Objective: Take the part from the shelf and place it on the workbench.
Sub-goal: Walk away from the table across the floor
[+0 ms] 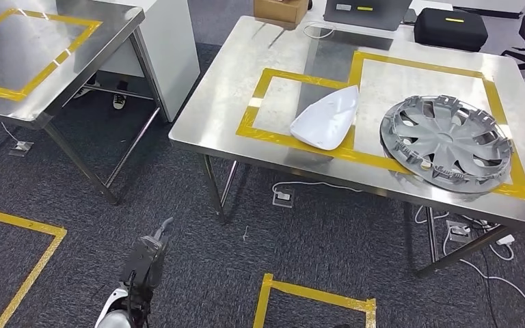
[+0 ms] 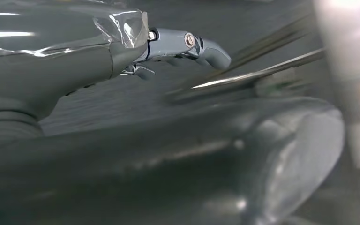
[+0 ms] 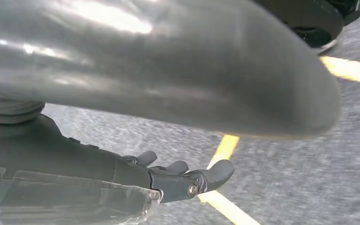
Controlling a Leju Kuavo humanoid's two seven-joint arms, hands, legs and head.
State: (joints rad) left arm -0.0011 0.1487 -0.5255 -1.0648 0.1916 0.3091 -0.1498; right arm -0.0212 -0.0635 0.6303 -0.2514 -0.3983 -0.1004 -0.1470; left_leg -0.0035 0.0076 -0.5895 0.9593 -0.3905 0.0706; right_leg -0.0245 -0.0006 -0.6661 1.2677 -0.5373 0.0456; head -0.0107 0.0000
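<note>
Grey carpet marked with yellow tape runs under a steel surface (image 1: pixel 205 116), where a white part (image 1: pixel 327 117) and a wheel cover (image 1: pixel 446 139) already lie inside taped boxes. Both arms hang low: the left robot hand (image 1: pixel 149 254) and right robot hand (image 3: pixel 187 178) hold nothing, fingers loosely apart. Judging by that, placing looks done; any next approach should keep arms clear of the surface's edge.

Steel workbench (image 1: pixel 225 116) marked with yellow tape rectangles (image 1: pixel 266 78). On it: white curved part (image 1: pixel 328 117) across the tape, silver hubcap (image 1: pixel 446 142) beside, cardboard box (image 1: pixel 280 10), black case (image 1: pixel 450 27) at far edge. Grey carpet floor (image 1: pixel 178 232) below.
</note>
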